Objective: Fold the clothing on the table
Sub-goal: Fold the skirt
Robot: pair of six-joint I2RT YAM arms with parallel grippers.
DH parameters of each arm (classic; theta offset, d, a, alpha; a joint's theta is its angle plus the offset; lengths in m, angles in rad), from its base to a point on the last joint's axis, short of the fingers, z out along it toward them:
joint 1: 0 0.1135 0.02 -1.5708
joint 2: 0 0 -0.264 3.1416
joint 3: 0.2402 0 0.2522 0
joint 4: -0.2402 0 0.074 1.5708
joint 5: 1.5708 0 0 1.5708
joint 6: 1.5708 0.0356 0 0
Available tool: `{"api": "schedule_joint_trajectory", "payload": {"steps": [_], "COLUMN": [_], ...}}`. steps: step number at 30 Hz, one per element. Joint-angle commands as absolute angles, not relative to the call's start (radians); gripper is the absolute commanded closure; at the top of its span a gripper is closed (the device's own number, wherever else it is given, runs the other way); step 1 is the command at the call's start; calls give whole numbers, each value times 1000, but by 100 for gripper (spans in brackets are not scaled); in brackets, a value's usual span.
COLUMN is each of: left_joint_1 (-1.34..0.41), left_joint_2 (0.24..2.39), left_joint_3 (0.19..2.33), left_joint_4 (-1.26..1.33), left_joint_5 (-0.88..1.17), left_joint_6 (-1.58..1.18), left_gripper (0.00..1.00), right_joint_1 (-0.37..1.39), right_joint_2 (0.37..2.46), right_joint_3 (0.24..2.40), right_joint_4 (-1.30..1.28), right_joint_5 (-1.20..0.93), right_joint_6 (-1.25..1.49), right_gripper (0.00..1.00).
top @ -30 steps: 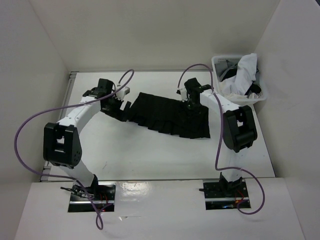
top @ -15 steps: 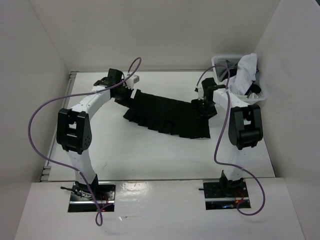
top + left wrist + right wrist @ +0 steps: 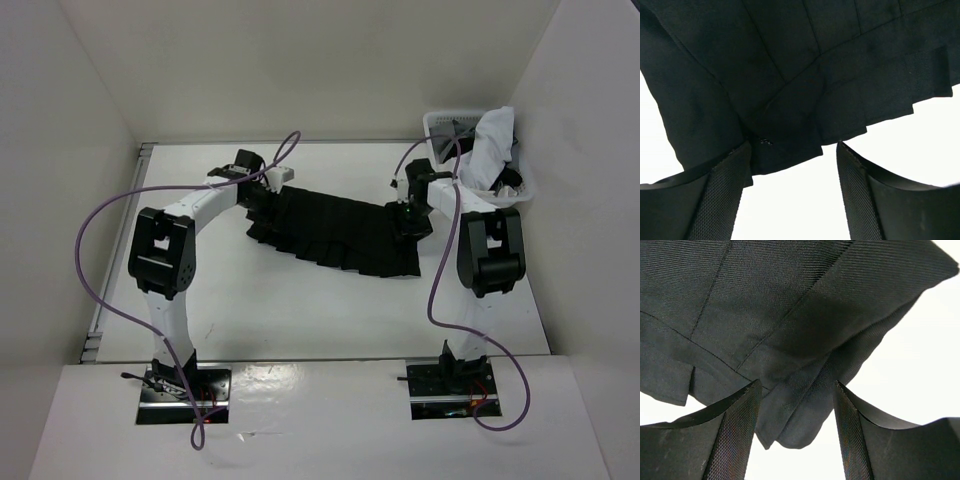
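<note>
The black pleated skirt (image 3: 335,232) lies spread out on the far half of the table (image 3: 300,310), slanting from upper left down to the right (the jagged hem edge faces the arms, looks like). The left gripper (image 3: 792,147) sits at the skirt's left end with its jaws spread. A corner of fabric pokes in between them, right against one finger (image 3: 725,190), but it isn't pinched and white table shows through the gap. The right gripper (image 3: 797,385) is at the right end, also spread, with a folded corner of cloth between its fingers. A basket (image 3: 438,124) of white and dark clothes sits in the far right corner.
</note>
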State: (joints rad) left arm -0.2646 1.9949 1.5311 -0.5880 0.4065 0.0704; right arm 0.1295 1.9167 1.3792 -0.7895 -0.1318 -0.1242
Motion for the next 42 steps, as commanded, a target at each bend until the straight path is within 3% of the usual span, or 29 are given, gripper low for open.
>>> {"api": "schedule_joint_trajectory", "payload": {"steps": [1,8,22,28,39,42], "left_joint_1": [-259,-259,-241,-207,-135,-135], "left_joint_2": [2014,2066,2120,2111,2071,2062], "left_joint_3": [1531,1522,1522,1502,1460,1451], "left_joint_4": [-577,-549,-518,-518,-548,-557], "left_joint_5": [416,388,379,347,316,336], "left_joint_6": [57,66,66,66,104,104], "left_gripper": [27,52,81,86,86,76], "right_joint_1": [133,133,155,164,164,164], "right_joint_2": [1942,1951,1942,1933,1982,2003], "right_joint_3": [1373,1373,1344,1316,1339,1394], "right_joint_4": [-784,-793,-782,-749,-690,-725], "right_joint_5": [-155,-164,-43,93,262,229], "right_joint_6": [-133,-133,-133,-133,-173,-173], "right_gripper": [37,37,37,37,37,37]}}
